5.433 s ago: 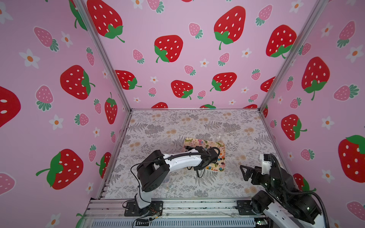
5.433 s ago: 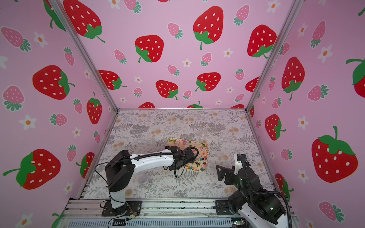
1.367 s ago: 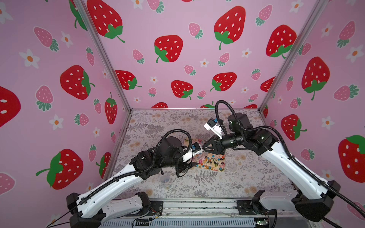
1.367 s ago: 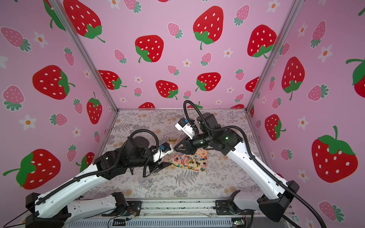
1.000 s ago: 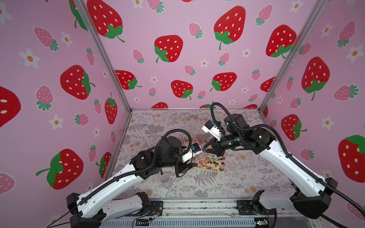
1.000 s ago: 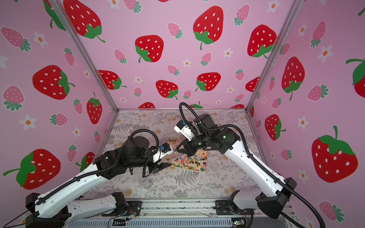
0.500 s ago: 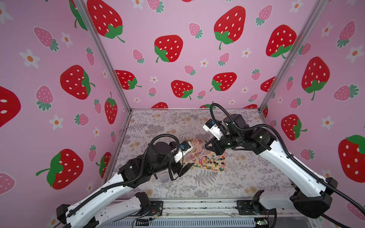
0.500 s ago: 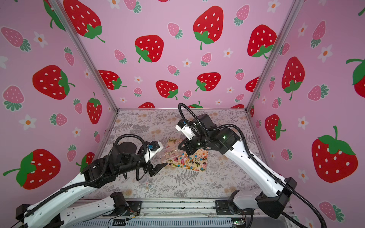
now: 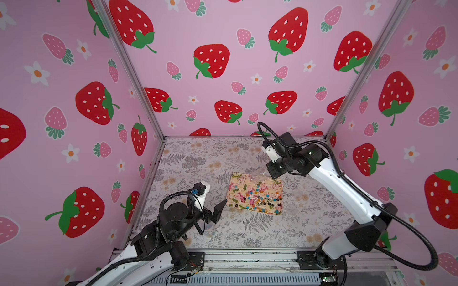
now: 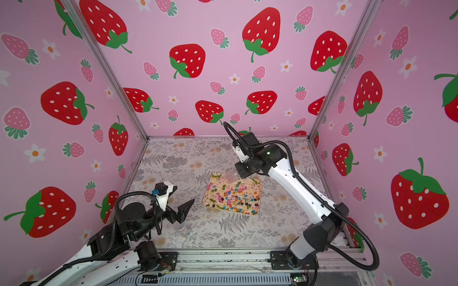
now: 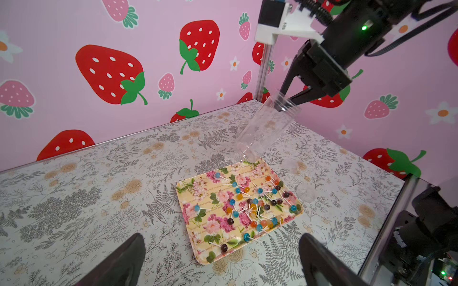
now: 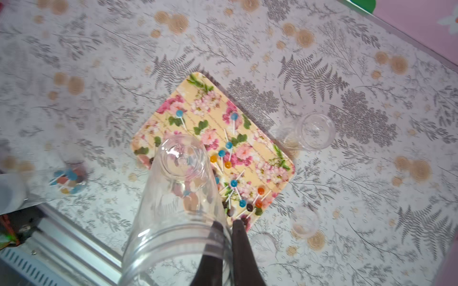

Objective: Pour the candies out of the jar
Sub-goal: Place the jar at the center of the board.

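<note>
My right claw (image 12: 226, 224) pinches the empty jar (image 12: 173, 198) by its rim, base hanging down over the floral tray (image 11: 198, 190). The candies (image 11: 257, 205) lie scattered below it; my left claw (image 11: 221, 244) gapes empty nearby.

You're working in a robot test cell: strawberry-print panels (image 9: 247, 24) on metal posts (image 9: 130, 74) stand beyond and beside the left pincer (image 11: 220, 244), and the arms' mounting rail (image 9: 247, 258) lies behind it.
</note>
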Robot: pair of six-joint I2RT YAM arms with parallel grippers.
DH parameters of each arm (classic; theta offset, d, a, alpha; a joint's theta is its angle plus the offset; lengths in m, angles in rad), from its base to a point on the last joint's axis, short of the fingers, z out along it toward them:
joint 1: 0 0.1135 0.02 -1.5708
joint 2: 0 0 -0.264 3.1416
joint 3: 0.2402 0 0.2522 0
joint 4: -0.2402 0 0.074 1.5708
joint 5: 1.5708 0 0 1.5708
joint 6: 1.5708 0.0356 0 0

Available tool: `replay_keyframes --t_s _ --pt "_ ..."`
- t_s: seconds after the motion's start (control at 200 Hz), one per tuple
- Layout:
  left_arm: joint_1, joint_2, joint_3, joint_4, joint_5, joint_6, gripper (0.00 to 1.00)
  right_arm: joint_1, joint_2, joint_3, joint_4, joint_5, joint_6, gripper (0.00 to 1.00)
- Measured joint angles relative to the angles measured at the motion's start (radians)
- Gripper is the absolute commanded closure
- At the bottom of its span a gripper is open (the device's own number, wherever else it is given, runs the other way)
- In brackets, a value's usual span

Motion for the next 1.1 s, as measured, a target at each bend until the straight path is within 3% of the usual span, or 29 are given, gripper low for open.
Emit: replay_keyframes --t_s 0.31,0.48,1.101 --pt "0.002 -0.029 0.0 -0.065 0.011 -0.027 0.01 -0.021 0.393 0.361 -0.105 0.211 -0.075 1.0" --pt "0.002 -0.064 -0.014 -0.069 0.031 -0.05 0.01 -0.029 0.539 0.464 -0.14 0.28 -0.101 1.0" --pt "0.002 -0.045 -0.068 -0.081 0.112 -0.088 0.01 -0.06 0.726 0.571 -0.15 0.299 -0.121 1.0"
